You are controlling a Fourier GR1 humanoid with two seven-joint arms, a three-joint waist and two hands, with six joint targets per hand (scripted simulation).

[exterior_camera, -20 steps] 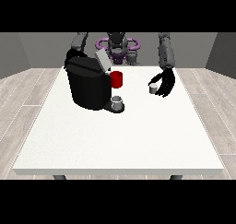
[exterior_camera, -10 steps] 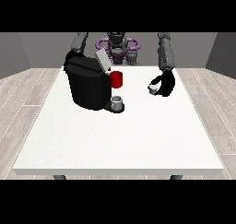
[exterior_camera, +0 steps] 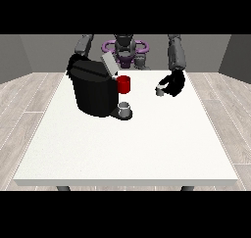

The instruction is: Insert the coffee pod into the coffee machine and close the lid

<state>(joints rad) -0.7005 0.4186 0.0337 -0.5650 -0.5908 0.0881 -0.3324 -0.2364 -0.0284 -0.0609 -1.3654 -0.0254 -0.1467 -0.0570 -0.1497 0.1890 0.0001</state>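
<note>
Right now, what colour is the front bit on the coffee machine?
Red, on the black coffee machine; the front view shows it best.

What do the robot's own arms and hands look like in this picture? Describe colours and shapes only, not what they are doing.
Both arms are grey and rounded, built of thick tube-like segments. The arm at the view's right ends in a black hand. The arm at the view's left shows its grey upper part above the coffee machine; its black hand is partly hidden. No cables or markings can be made out.
</note>
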